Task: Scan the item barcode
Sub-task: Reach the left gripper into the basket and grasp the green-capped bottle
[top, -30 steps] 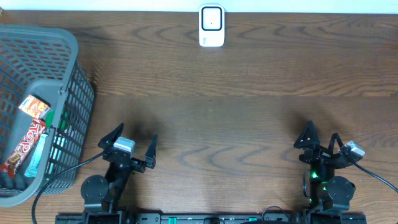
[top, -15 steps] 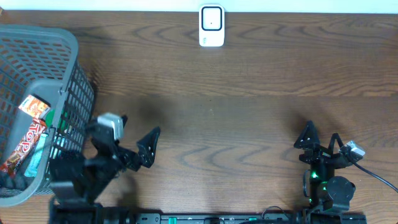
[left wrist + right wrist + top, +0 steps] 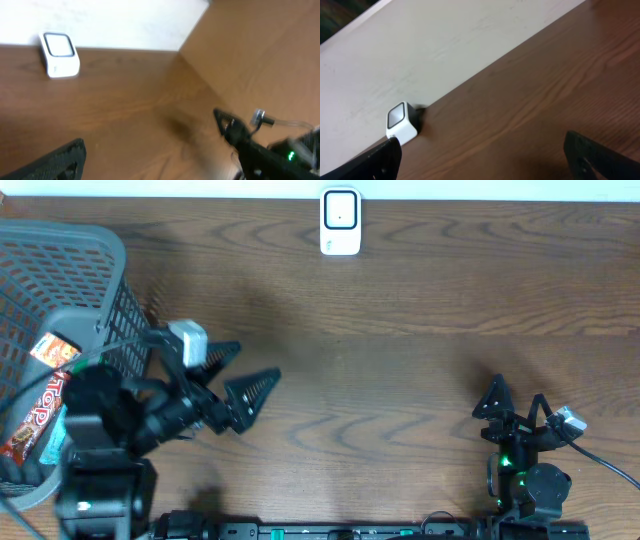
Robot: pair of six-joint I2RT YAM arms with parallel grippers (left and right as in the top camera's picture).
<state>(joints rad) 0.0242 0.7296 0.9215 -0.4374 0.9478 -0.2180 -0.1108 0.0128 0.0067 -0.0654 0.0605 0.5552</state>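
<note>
Left gripper (image 3: 238,375): jaws wide apart, empty, over the table (image 3: 400,380) at 8 o'clock, just beside the basket (image 3: 115,300). Right gripper (image 3: 515,408): jaws wide apart, empty, at 5 o'clock. Red snack bar (image 3: 40,415) lies inside the basket, at 9 o'clock. Scanner (image 3: 340,222) stands at 12 o'clock, on the table's far edge.

Snacks (image 3: 40,408) lie in the basket (image 3: 60,270) at left, scanner (image 3: 340,222) far centre.

Left side: left arm (image 3: 120,415) lifted off its base and swung out to the right. The left hand (image 3: 258,360) is open, fingers (image 3: 252,385) spread wide, nothing between them.
Right side: right arm (image 3: 530,480) folded low over its base. The right hand (image 3: 517,392) is open and empty.
</note>
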